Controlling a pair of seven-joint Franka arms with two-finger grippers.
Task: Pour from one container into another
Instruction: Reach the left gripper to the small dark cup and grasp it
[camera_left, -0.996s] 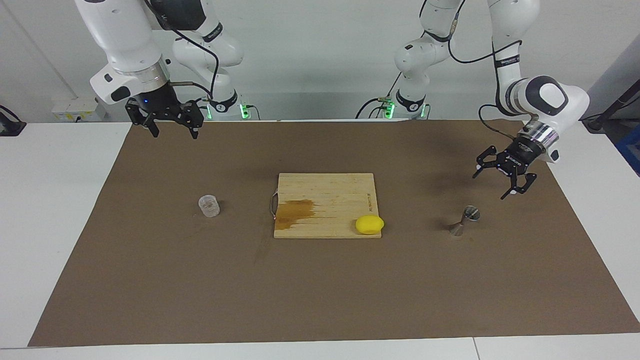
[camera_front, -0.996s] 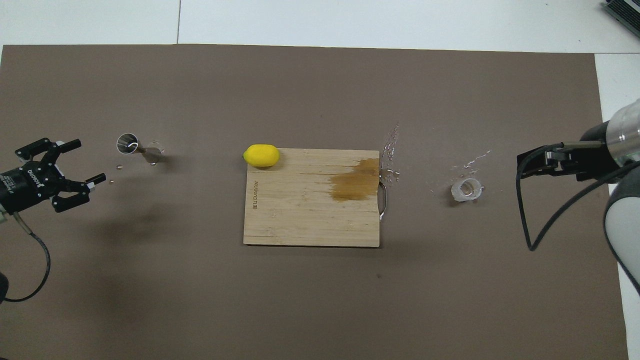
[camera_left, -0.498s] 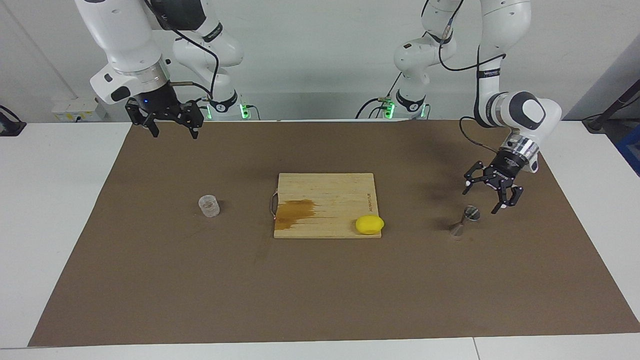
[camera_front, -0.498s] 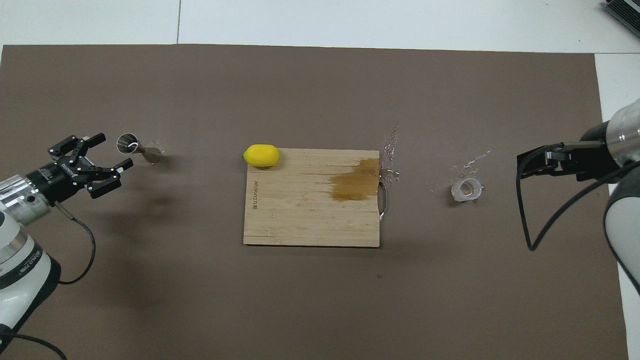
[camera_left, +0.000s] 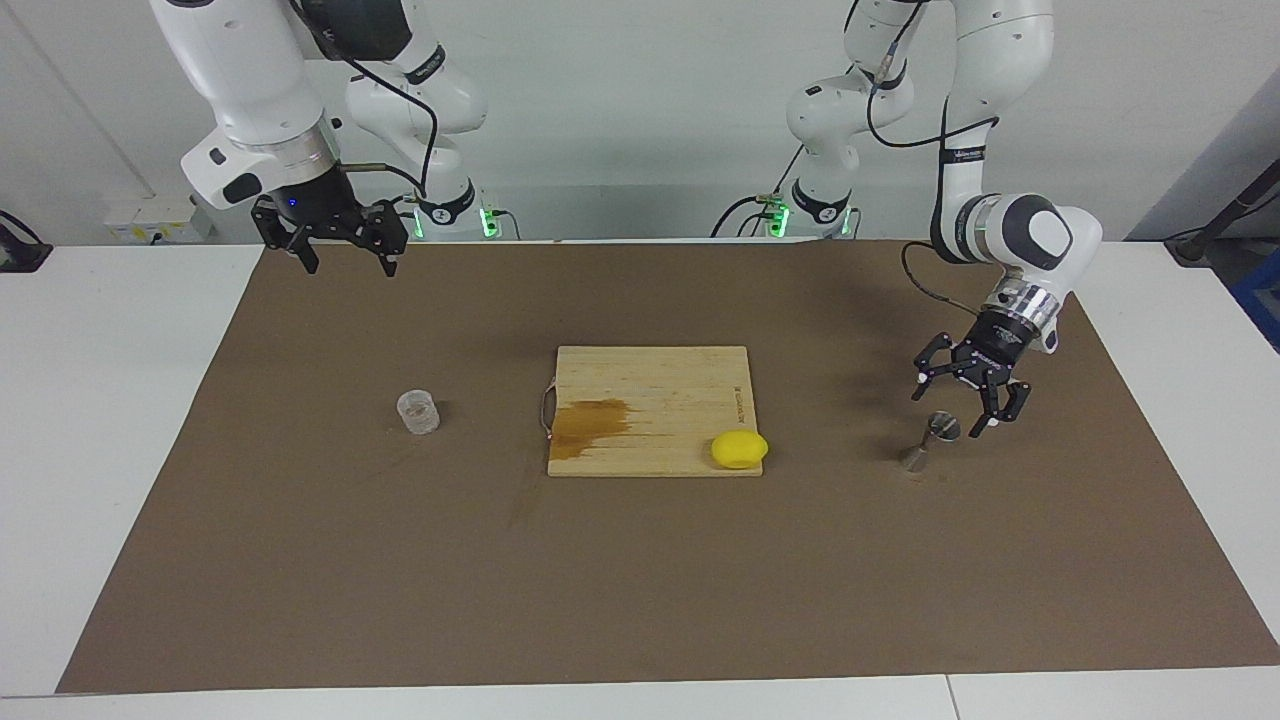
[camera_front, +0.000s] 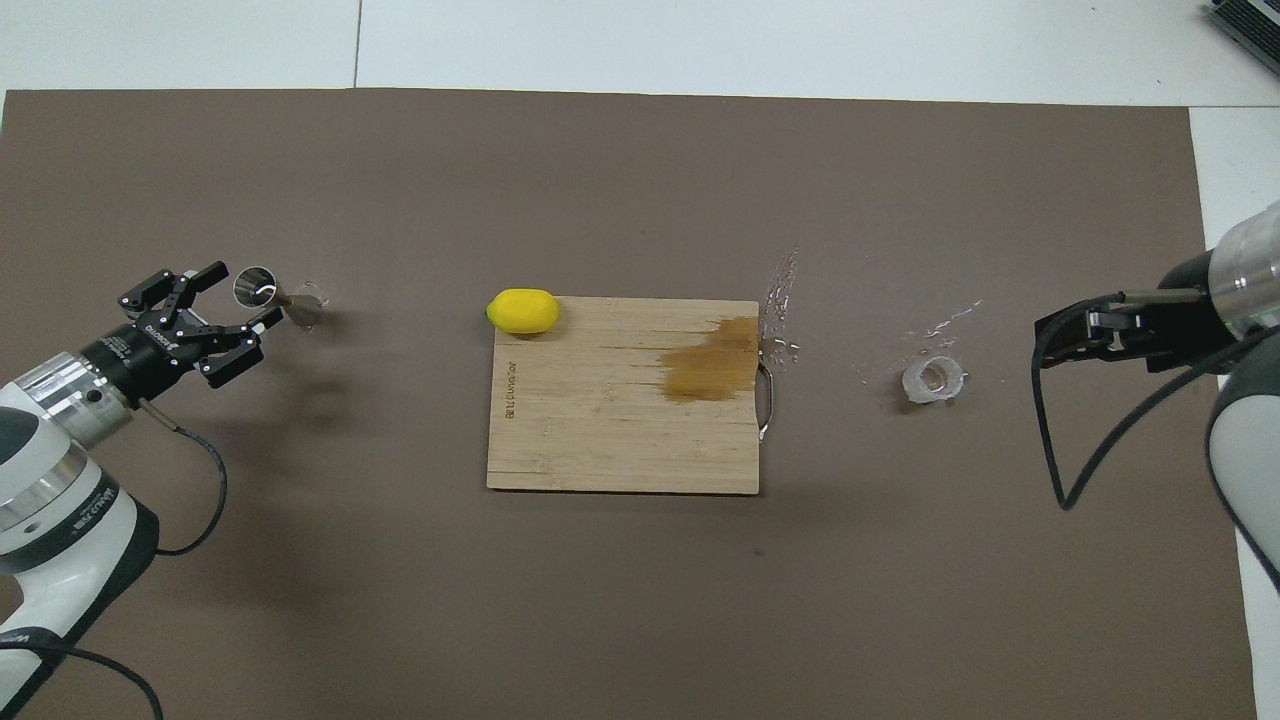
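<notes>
My left gripper (camera_left: 957, 398) hung spread open just beside the steel jigger (camera_left: 928, 442), which stood at the left arm's end of the brown mat (camera_left: 640, 590). My right gripper (camera_left: 344, 256) waited open, raised well apart from the glass cup (camera_left: 418, 411) on the mat.

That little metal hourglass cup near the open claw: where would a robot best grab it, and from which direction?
Probably at the narrow waist. The jigger stands on the mat with two cones flaring out from a thin middle, so fingers closing there sit in a groove and are less likely to slip. The left gripper, open and just over its top rim, would likely do best coming down from the left arm's end of the table.
</notes>
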